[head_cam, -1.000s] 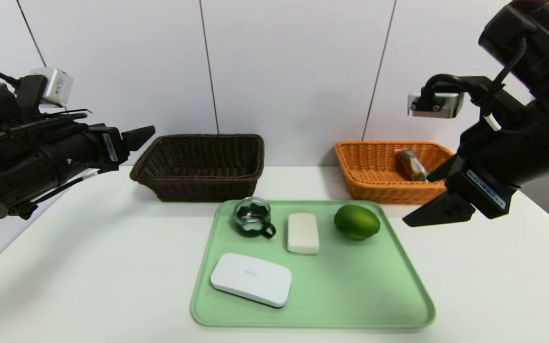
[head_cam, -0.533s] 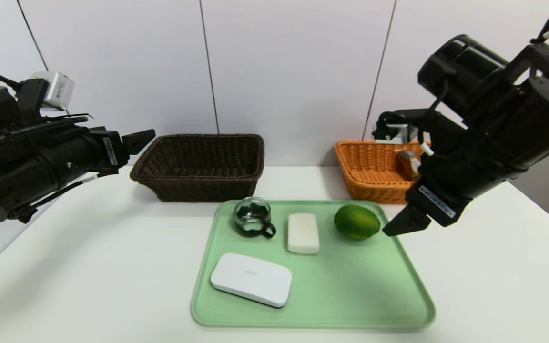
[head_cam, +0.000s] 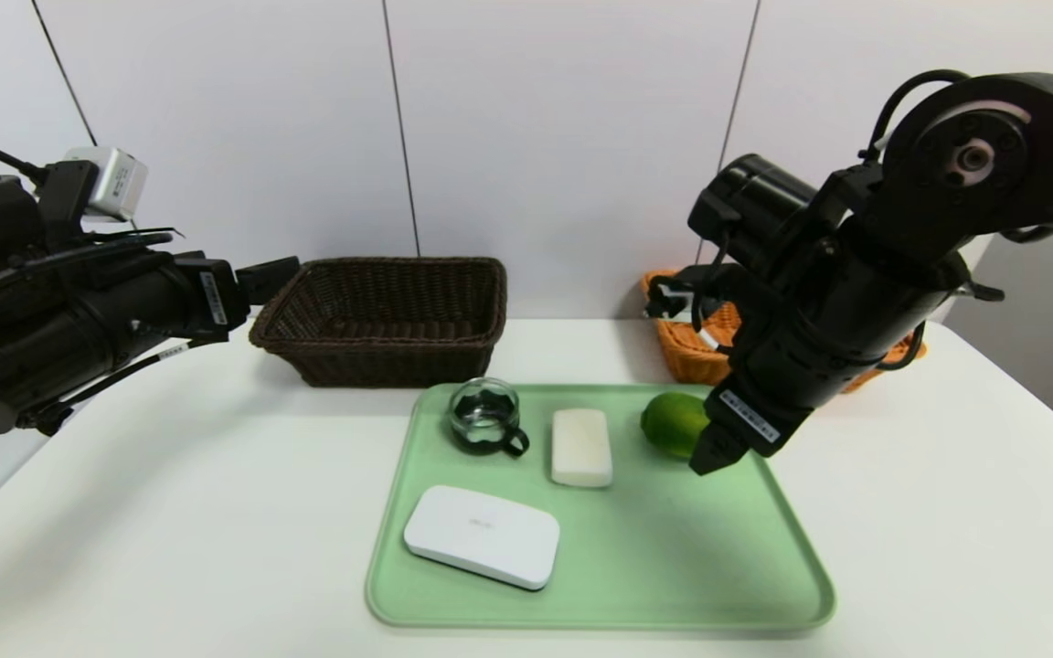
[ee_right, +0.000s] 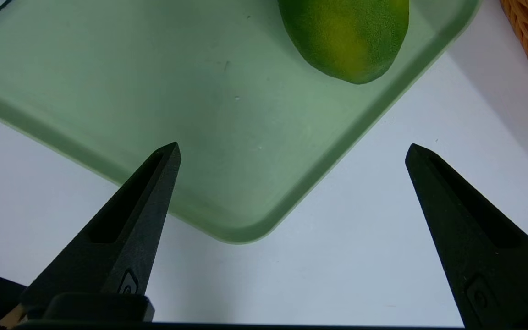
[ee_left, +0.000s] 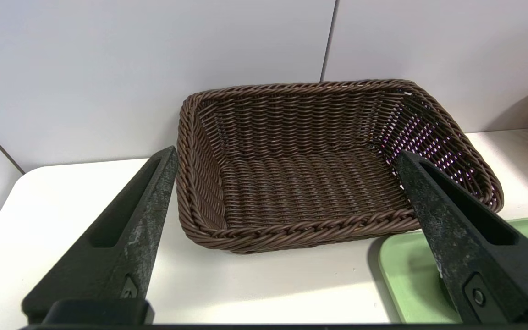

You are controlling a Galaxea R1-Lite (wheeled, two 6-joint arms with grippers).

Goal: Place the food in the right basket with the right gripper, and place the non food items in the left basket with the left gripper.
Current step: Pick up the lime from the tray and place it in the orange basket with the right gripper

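Lime point(head_cam: 670, 422) at the tray's point(head_cam: 600, 585) one o'clock corner, not yet gripped.
Left gripper point(ee_left: 287, 169) hangs at nine o'clock beside the brown basket point(head_cam: 380, 320), fingers spread; cup point(head_cam: 486, 416), bar point(head_cam: 580, 446), case point(head_cam: 481, 535) lie at the tray's left and back; right gripper point(ee_right: 291, 151), spread wide, hovers beside the lime, before the orange basket point(head_cam: 696, 361).

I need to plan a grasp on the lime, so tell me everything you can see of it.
The lime is round to oval, dull green with a yellowish patch and a fine pebbled skin. It rests on the green tray near its far right corner, apart from the white bar. The open right pincer hangs just beside it, hiding its right side in the head view; nothing grips it.
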